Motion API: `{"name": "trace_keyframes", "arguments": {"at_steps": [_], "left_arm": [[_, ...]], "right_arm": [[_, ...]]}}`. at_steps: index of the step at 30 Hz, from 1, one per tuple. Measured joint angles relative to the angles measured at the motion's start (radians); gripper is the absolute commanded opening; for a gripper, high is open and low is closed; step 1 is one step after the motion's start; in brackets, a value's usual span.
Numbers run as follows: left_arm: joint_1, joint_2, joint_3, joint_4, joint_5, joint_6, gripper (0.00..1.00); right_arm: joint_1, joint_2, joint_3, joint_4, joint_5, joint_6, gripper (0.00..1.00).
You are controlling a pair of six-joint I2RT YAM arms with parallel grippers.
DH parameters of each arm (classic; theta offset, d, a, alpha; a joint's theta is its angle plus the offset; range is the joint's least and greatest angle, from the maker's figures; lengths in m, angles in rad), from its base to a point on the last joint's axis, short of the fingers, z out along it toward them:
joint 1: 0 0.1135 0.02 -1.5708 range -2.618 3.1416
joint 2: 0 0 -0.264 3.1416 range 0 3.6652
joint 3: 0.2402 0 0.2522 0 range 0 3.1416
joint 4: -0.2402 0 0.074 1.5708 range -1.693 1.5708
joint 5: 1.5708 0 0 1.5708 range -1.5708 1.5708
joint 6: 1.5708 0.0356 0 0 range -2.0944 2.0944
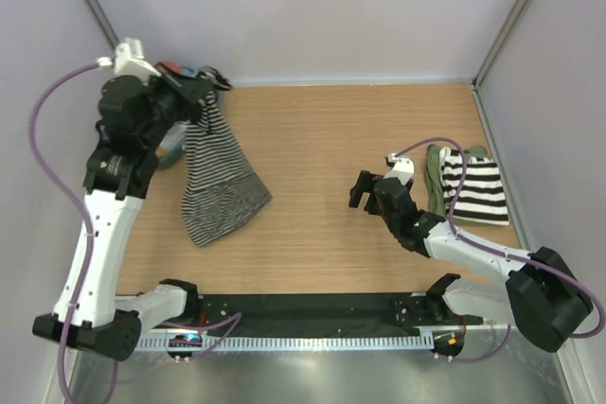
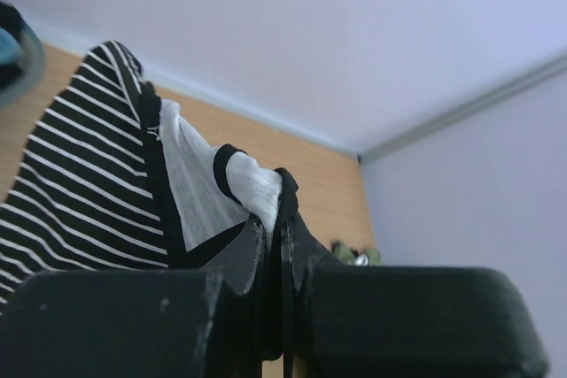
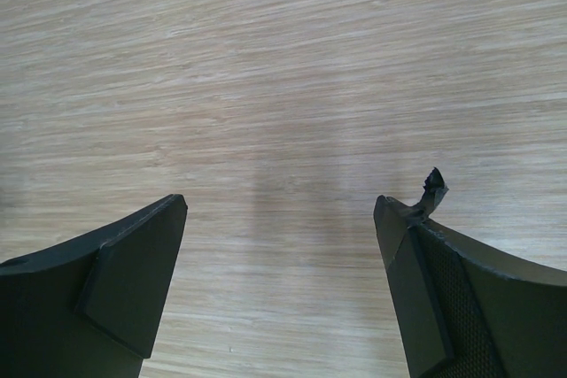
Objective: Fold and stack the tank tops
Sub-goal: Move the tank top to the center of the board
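A black-and-white striped tank top (image 1: pixel 220 191) hangs from my left gripper (image 1: pixel 203 104), which is raised at the far left of the table. Its lower part is spread out smooth. In the left wrist view the jaws (image 2: pixel 278 219) are shut on the top's black-trimmed edge, and the striped cloth (image 2: pixel 80 192) drapes away to the left. At the right side a folded striped tank top (image 1: pixel 473 188) lies on an olive green one (image 1: pixel 435 177). My right gripper (image 1: pixel 365 190) hovers left of that stack, open, with only bare wood between its fingers (image 3: pixel 282 210).
A round teal basket (image 1: pixel 173 150) stands at the far left, mostly hidden behind the left arm. The wooden table (image 1: pixel 331 130) is walled in by grey panels on three sides. A black rail with both arm bases runs along the near edge (image 1: pixel 312 307).
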Motion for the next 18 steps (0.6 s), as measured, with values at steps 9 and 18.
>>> {"name": "trace_keyframes", "arguments": {"at_steps": [9,18], "left_arm": [[-0.259,0.261,0.019,-0.002,0.066,-0.023,0.00],[-0.261,0.222,0.093,-0.009,0.063,-0.018,0.00]], "right_arm": [[0.000,-0.071,-0.032,0.021,-0.017,-0.039,0.76],[0.000,0.020,-0.066,0.224,-0.369,-0.123,0.84]]}}
